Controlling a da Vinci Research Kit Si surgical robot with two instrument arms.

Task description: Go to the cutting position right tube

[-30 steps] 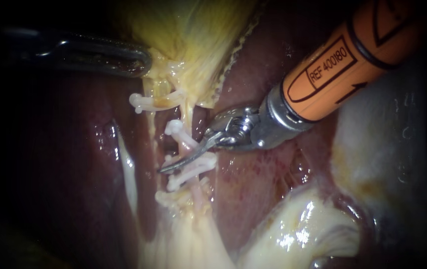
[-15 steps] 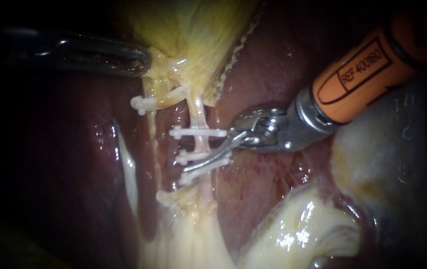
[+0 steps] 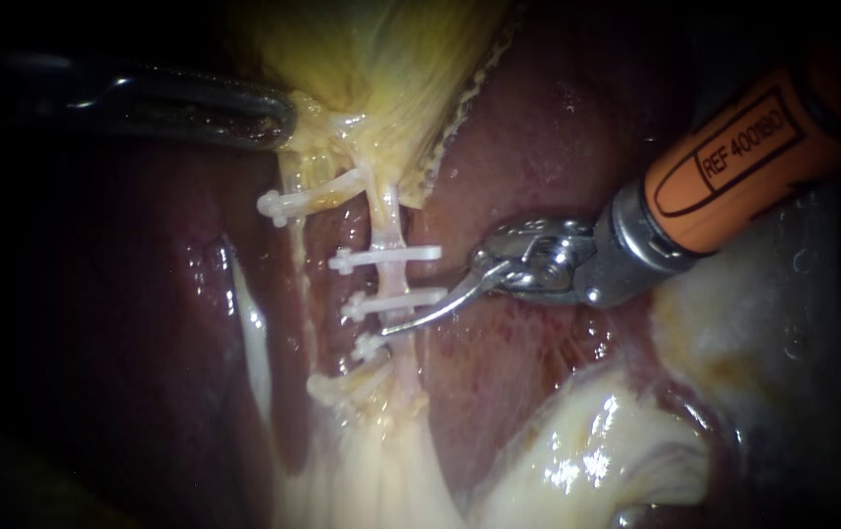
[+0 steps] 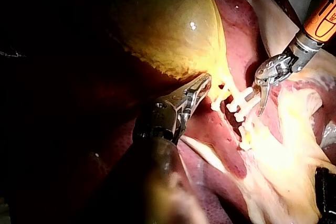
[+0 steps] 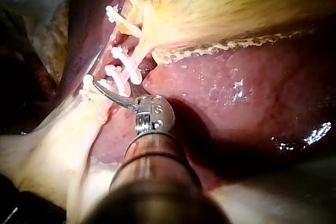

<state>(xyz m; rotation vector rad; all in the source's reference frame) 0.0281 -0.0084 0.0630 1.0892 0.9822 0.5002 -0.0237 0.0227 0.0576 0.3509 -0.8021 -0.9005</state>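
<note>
Right tube (image 3: 393, 282): pale, running lengthwise from the gallbladder (image 3: 381, 59) down to the fat below; three clips (image 3: 386, 257) cross it; one left-tube clip (image 3: 295, 203) beside. Right instrument (image 3: 396, 326): nearer of two; curved blades lying together, holding nothing; tip reaches the tube from its right, crosswise, between middle and lowest clip. Left instrument (image 3: 283, 118): off at the gallbladder's neck.

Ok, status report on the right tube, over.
Left instrument shut on gallbladder. Right instrument blades shut, tip at right tube between lower clips. Nothing blocking.
</note>
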